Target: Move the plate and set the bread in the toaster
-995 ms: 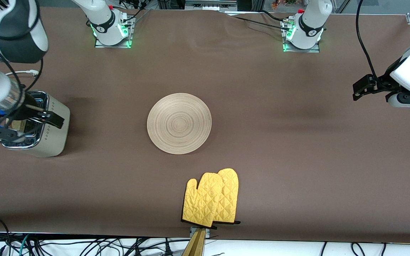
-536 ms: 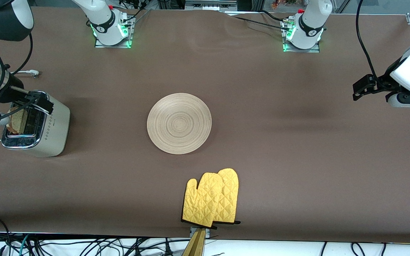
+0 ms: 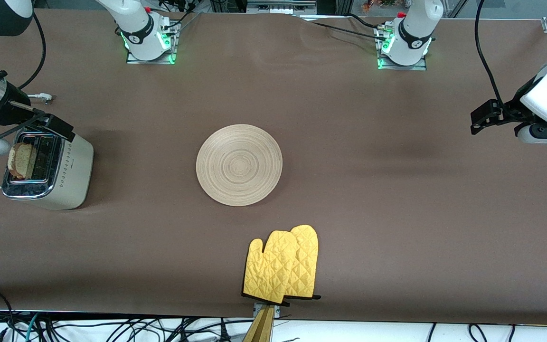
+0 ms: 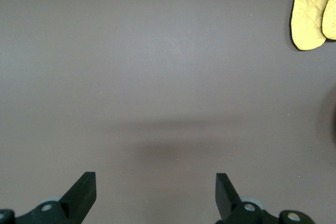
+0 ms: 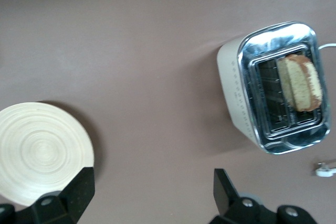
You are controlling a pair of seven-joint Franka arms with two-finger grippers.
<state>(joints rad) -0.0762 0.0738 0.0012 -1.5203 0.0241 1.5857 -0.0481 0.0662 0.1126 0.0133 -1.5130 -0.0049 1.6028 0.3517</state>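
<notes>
At the right arm's end of the tabletop [image 3: 359, 118] we see the toaster [image 3: 48, 171], our landmark, with the bread [image 3: 21, 160] standing in one slot. The right gripper [image 3: 19, 130] hangs over the toaster's edge, jaws wide and empty. The plate [image 3: 239, 165] lies toward the left arm's end from the toaster. The left gripper [image 3: 485, 116] waits well apart, jaws wide, empty. We judge both steps done.

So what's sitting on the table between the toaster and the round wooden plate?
Nothing: only bare brown tablecloth lies between the toaster and the plate. Both the front view and the right wrist view show it.
</notes>
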